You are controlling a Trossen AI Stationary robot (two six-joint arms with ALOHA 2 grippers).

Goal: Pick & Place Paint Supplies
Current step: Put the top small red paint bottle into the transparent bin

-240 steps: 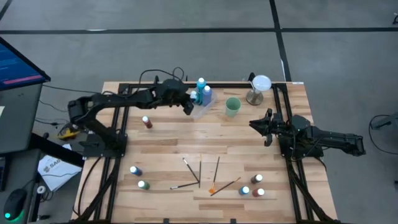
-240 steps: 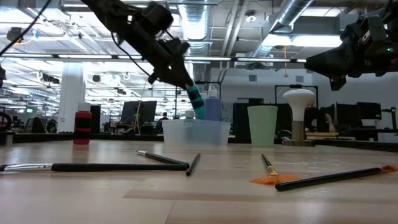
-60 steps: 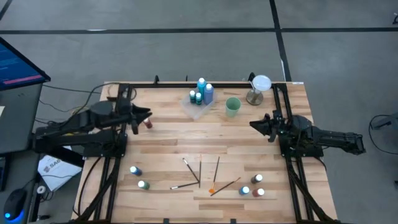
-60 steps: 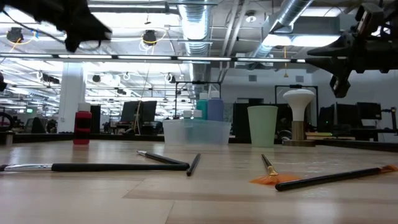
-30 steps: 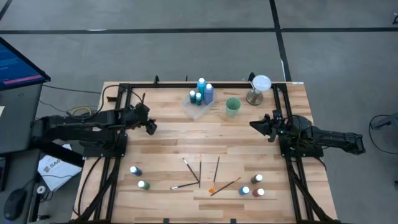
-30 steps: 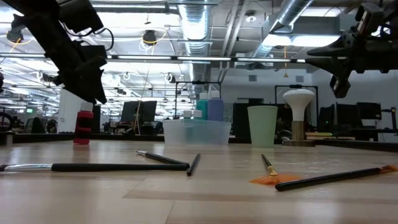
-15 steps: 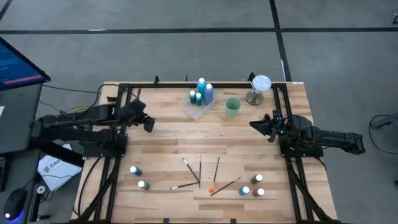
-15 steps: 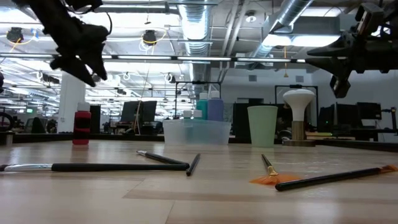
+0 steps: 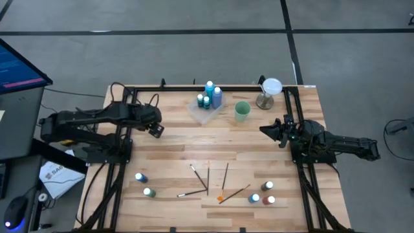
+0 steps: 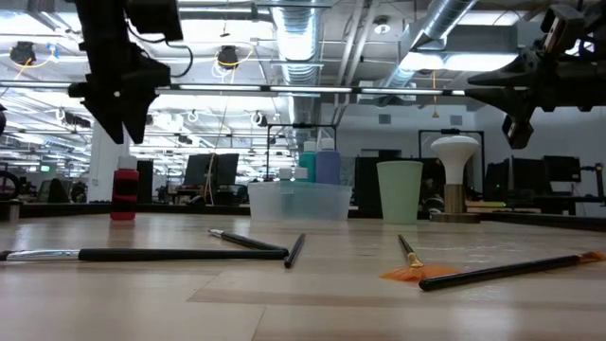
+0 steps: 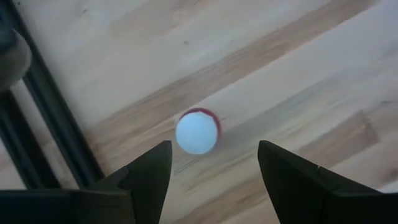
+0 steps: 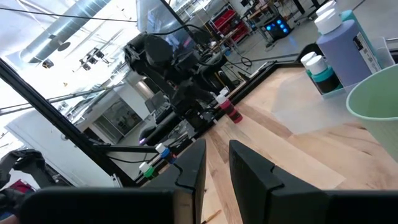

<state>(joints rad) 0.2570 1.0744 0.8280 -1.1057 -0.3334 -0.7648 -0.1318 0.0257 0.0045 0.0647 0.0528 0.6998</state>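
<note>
red bottle [image 11: 198,131] now under left gripper [image 11: 211,163]

Wood-plank table [image 9: 194,149] w/ black frame rails, on grey concrete floor [image 9: 194,52] crossed by dark tape lines. Monitor [image 9: 19,68] w/ blue screen on a desk at the table's left side, cables and a bag [image 9: 55,175] on the floor below it. Beyond the table: open workshop, exposed ceiling ducts [image 10: 303,38], strip lights, white pillar [image 10: 104,156], shelving further back

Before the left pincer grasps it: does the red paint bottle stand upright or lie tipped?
Upright. The small red white-capped paint bottle stands on its base, and the left wrist view shows its round cap from straight above.
</note>
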